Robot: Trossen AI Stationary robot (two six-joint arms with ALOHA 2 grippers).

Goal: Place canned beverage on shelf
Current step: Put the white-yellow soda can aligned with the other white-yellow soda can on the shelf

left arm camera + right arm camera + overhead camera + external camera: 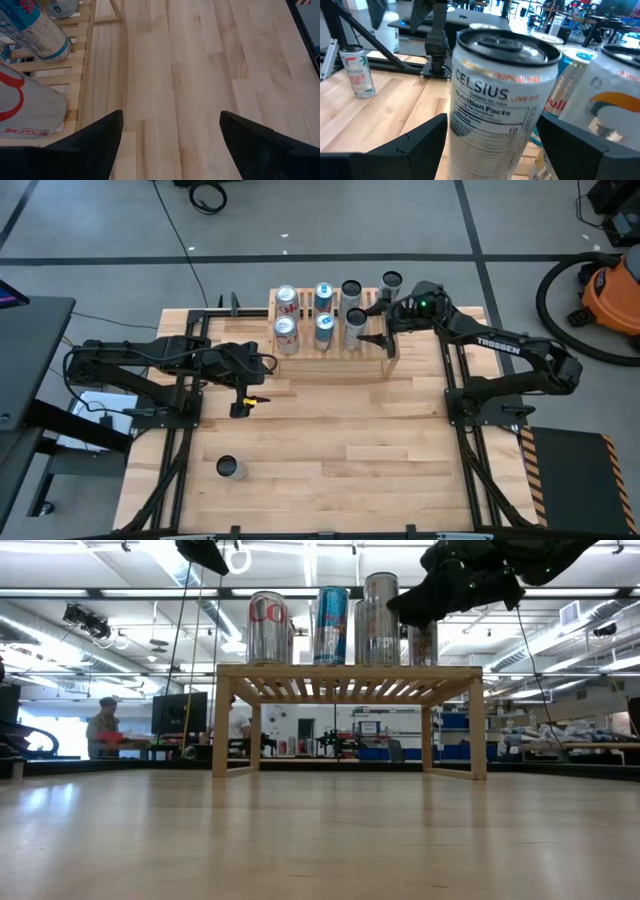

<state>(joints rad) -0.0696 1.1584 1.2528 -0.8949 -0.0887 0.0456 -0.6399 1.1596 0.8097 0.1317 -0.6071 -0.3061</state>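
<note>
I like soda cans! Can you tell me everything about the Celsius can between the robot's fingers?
The Celsius can is a tall, slim, silver metal can with orange lettering and a nutrition label facing the camera. Its top is sealed, with the pull tab flat. It stands upright on the shelf near the right end, beside other cans. The right end effector has one dark finger on each side of it, open, and contact cannot be seen.

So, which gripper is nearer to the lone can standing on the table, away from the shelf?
Left. The left gripper hangs over the table in front of the shelf, a short way from the lone can. The right gripper is over the shelf's far end, much farther away.
</note>
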